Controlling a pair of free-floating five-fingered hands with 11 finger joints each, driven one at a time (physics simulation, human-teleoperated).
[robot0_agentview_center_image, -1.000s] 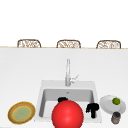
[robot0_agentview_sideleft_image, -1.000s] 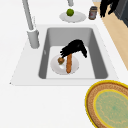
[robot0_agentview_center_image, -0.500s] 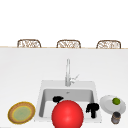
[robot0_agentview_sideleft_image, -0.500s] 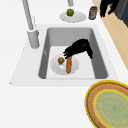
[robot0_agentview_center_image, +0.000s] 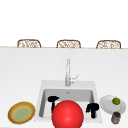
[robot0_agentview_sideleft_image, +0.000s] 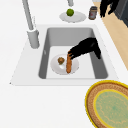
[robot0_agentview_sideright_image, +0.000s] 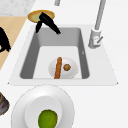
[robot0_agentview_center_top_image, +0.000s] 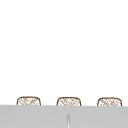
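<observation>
A white plate (robot0_agentview_sideleft_image: 75, 67) lies on the sink (robot0_agentview_sideleft_image: 72, 33) floor with an orange stick-shaped food (robot0_agentview_sideleft_image: 68, 63) and a small brown round piece (robot0_agentview_sideleft_image: 61, 60) on it. My left hand (robot0_agentview_sideleft_image: 85, 47) hovers over the sink's left part, fingers straight and pointing down toward the stick's end. In the right side view the left hand (robot0_agentview_sideright_image: 48, 22) hangs well above the plate (robot0_agentview_sideright_image: 72, 71) and the stick (robot0_agentview_sideright_image: 58, 67). My right hand (robot0_agentview_center_image: 92, 108) floats by the sink's right front corner, relaxed and holding nothing.
A large red ball (robot0_agentview_center_image: 67, 115) covers the sink's front middle. The tap (robot0_agentview_center_image: 67, 72) stands behind the basin. A yellow woven plate (robot0_agentview_center_image: 21, 112) lies on the left counter. On the right, a white plate (robot0_agentview_center_image: 107, 106) holds a lime (robot0_agentview_center_image: 116, 101), with a dark jar (robot0_agentview_center_image: 115, 117) beside it.
The left hand has shifted slightly above the sink. Nothing else has moved.
</observation>
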